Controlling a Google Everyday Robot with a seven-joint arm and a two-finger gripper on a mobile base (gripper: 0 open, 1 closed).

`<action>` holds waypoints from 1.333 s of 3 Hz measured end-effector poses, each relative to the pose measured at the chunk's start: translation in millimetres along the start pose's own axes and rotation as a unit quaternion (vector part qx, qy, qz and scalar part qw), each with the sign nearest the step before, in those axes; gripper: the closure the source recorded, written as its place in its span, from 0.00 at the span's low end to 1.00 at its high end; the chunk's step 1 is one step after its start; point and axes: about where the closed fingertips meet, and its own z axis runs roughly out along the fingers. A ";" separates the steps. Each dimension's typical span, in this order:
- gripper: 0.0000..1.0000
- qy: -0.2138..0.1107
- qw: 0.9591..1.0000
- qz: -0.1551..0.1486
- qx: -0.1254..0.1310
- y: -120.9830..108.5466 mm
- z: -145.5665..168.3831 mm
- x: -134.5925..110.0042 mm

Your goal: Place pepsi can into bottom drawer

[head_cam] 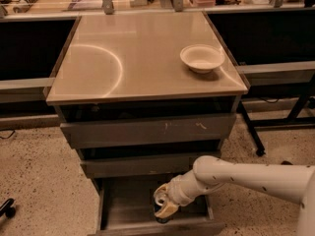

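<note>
The bottom drawer [123, 205] is pulled open at the foot of the grey-brown cabinet, its tray showing below the middle drawer. My white arm reaches in from the right, and my gripper [163, 205] hangs over the drawer's right-middle part. It is shut on the pepsi can [160, 214], a dark-blue can held upright, its lower end down inside the tray. Whether the can touches the drawer floor cannot be told.
A cream-white bowl [202, 58] sits on the cabinet top [123, 58] at the right. The top drawer front [147, 131] bears pale scratch marks; the middle drawer [142, 165] is shut. Black table legs [251, 132] stand to the right. Cluttered benches run behind.
</note>
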 end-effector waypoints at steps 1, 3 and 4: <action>1.00 0.000 1.000 0.000 0.026 -47.0 40.1 44.1; 1.00 0.024 0.999 -0.034 0.035 -46.9 54.3 58.3; 1.00 0.048 0.994 -0.076 0.056 -57.4 74.1 88.1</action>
